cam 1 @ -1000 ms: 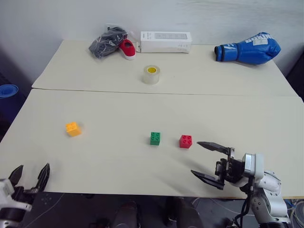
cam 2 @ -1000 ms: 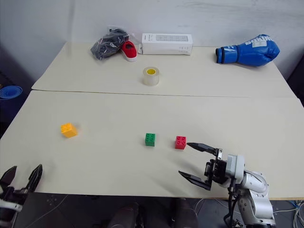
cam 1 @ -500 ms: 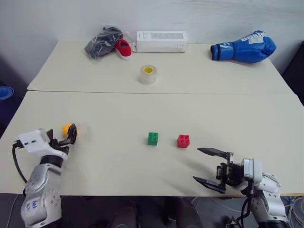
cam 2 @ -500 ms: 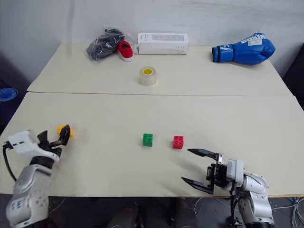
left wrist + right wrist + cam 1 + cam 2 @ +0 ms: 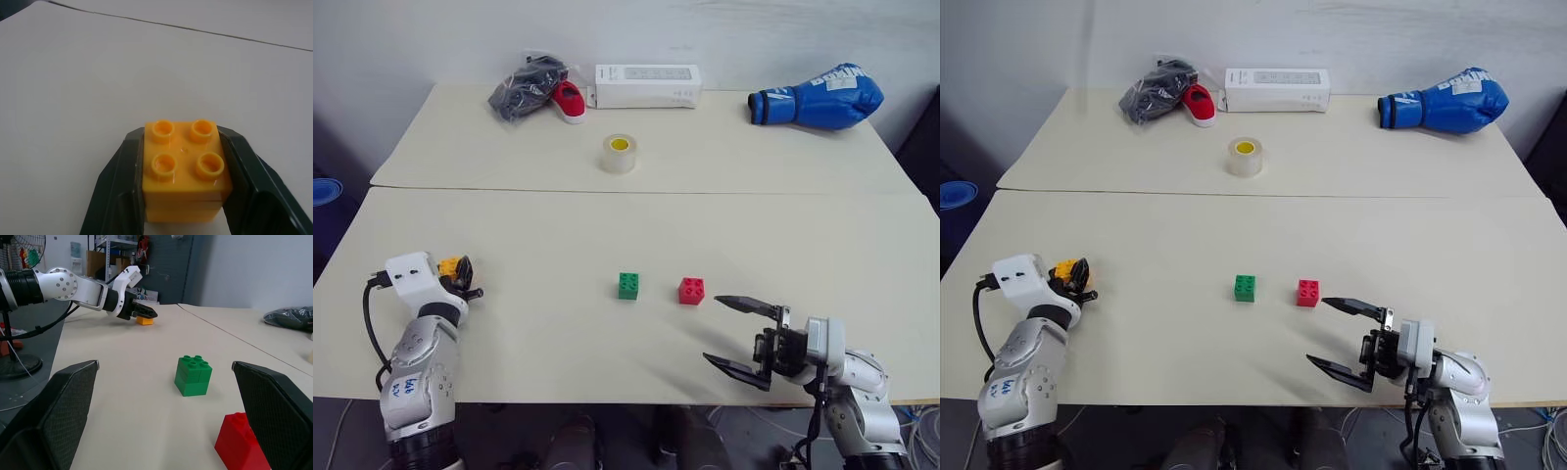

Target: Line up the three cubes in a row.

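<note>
You are looking at three cubes on the bench (image 5: 558,235). No writing is reading clearly. The left tool (image 5: 182,191) is clamping the orange-yellow cube (image 5: 184,169) at the left side. The green cube (image 5: 629,285) and red cube (image 5: 692,291) are sitting mid-bench, just beyond the right tool (image 5: 740,335), whose fingers are standing apart.

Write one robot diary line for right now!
left gripper shut on orange-yellow cube | right gripper open near red cube | green cube untouched
</note>
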Controlling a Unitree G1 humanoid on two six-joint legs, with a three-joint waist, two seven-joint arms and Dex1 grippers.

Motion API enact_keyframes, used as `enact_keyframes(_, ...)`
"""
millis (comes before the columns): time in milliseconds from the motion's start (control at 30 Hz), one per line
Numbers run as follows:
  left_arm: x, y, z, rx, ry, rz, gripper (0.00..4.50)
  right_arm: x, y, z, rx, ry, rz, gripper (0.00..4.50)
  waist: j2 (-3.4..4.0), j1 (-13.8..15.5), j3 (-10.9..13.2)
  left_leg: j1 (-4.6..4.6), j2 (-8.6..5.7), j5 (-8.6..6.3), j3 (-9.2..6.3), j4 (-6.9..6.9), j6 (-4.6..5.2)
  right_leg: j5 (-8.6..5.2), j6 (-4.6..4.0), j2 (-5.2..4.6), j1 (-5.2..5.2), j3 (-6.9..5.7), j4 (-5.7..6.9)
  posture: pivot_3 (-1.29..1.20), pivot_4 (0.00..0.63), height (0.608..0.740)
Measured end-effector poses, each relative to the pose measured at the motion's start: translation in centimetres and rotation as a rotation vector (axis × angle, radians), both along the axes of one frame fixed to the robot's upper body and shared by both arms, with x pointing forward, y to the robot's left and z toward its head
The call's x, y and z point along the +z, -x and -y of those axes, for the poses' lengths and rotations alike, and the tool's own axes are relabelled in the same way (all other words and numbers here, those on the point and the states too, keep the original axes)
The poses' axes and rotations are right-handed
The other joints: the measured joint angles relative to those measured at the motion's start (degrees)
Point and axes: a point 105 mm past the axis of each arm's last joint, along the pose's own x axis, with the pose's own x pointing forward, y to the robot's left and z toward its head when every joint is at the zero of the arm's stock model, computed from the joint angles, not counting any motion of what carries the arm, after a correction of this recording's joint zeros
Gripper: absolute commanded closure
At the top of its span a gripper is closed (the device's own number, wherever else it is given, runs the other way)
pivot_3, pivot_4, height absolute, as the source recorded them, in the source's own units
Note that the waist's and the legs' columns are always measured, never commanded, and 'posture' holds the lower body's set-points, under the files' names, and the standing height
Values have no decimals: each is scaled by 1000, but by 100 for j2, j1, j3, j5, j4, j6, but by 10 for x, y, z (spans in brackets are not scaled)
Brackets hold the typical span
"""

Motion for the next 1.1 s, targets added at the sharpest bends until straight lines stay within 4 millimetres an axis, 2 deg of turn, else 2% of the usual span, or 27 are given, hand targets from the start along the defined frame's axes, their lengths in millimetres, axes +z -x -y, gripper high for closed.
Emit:
enact_keyframes(67,7,-5,2,-86,-10,17,2977,-1,0,-1,-6,3,-5,0,0,21,0,-2,-1,1,-2,2,0,-1,-1,-1,0,-2,0,0,150,740)
enact_keyframes(133,26,-13,6,-259,-68,61,2977,0,0,-1,-12,4,-8,0,-2,22,-1,-8,-2,3,-2,4,-3,-2,-4,-1,-9,-4,1,0,150,740)
enact_keyframes(200,55,-20,29,-572,-178,138,2977,-1,1,0,-12,14,-20,0,-3,30,-1,-12,-4,4,-3,6,-5,-4,-7,-1,-11,-9,3,0,150,740)
enact_keyframes(267,77,-16,55,-894,-326,210,2977,1,2,0,-11,25,-14,0,5,3,-5,-7,-4,4,8,4,-5,-5,-8,2,-12,-2,4,0,150,740)
enact_keyframes(300,78,-11,68,-1081,-417,199,2977,2,3,2,-17,32,-15,0,10,-7,-7,-6,-4,4,13,3,-5,-5,-9,6,-12,-1,4,0,150,740)
enact_keyframes(367,67,-4,81,-1322,-501,141,2977,4,3,6,-37,45,-9,0,33,-22,-10,-4,-1,4,30,0,-5,-5,-8,20,-17,-5,4,0,150,740)
enact_keyframes(500,39,-5,98,-1626,-519,15,2977,9,4,11,-81,52,5,0,33,-38,-9,-4,11,6,49,2,-6,-5,-8,75,-24,-6,9,0,150,740)
enact_keyframes(633,23,-20,120,-1697,-516,13,2977,15,5,15,-135,50,22,0,30,-22,-10,-3,11,7,55,6,-3,-2,-2,77,-24,5,9,0,150,740)
enact_keyframes(800,0,-23,127,-1733,-499,-49,2977,14,11,17,-167,58,7,0,30,-60,-10,-3,17,7,55,6,-2,-2,-2,79,-27,13,10,0,150,740)
enact_keyframes(967,0,-25,129,-1747,-547,-33,2977,18,11,17,-182,64,17,0,29,-59,-10,-3,15,7,54,8,2,-1,-2,72,-26,23,10,0,150,740)
enact_keyframes(1100,-5,-27,127,-1738,-535,-57,1691,22,7,16,-173,71,41,0,29,-59,-10,-4,14,8,52,10,4,-1,-2,71,-26,24,11,0,150,740)
